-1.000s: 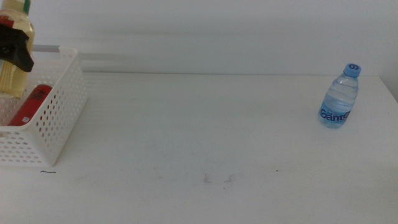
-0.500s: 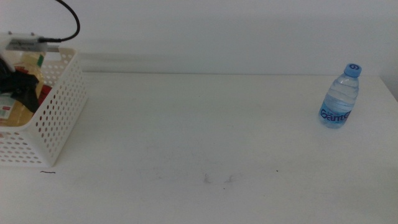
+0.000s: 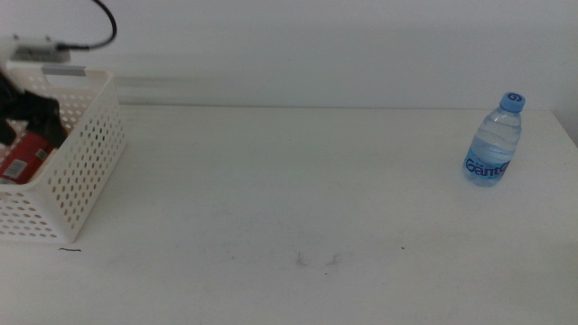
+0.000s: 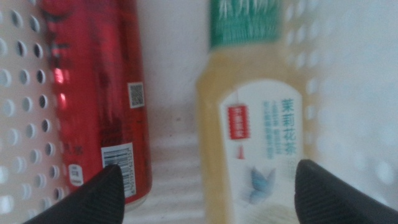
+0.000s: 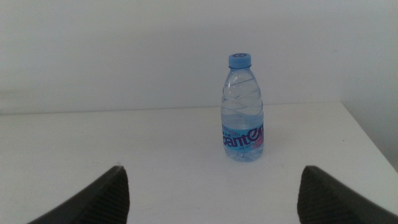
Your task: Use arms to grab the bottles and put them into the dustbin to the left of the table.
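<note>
While the left hand (image 3: 32, 113) hangs inside the white dustbin (image 3: 77, 171) at the counter's (image 3: 289, 199) left end, the water bottle (image 3: 494, 140) stands upright far right. Left wrist: jaws apart, red can (image 4: 102, 93) and yellow juice bottle (image 4: 252, 124) lying side by side below. Right wrist: right hand (image 5: 211, 196) spread wide, empty, water bottle (image 5: 242, 109) ahead.

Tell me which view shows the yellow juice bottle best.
The left wrist view: the yellow juice bottle lies in the dustbin beside the red can, between the open left gripper. Middle and right wrist views don't show it.
</note>
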### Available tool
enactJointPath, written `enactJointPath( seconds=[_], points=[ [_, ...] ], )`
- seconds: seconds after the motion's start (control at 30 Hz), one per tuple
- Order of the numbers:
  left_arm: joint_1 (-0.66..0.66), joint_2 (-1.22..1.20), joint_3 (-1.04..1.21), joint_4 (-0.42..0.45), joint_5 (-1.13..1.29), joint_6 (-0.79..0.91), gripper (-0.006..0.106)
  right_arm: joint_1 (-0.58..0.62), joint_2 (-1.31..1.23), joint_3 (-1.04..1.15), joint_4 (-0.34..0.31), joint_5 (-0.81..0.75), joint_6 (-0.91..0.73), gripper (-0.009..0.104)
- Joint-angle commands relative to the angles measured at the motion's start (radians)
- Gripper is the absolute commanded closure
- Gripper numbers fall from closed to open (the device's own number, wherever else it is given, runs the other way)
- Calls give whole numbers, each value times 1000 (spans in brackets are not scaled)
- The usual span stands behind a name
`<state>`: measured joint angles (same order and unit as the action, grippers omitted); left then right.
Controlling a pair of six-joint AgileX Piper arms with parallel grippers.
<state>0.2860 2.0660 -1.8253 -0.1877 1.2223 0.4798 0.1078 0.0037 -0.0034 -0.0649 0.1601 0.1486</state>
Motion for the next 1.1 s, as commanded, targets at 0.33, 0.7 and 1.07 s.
enactJointPath(
  seconds=[0.33, 0.7, 1.07],
  points=[
    [-169, -498, 72, -350, -1, -1, 7, -8, -4, 3, -6, -2, -10, 4],
    [-587, -821, 98, -280, -1, -51, 7, -8, -4, 3, -6, -2, -10, 4],
    [-596, -824, 98, -273, -35, -60, 7, -8, -4, 3, -6, -2, -10, 4]
  ],
)
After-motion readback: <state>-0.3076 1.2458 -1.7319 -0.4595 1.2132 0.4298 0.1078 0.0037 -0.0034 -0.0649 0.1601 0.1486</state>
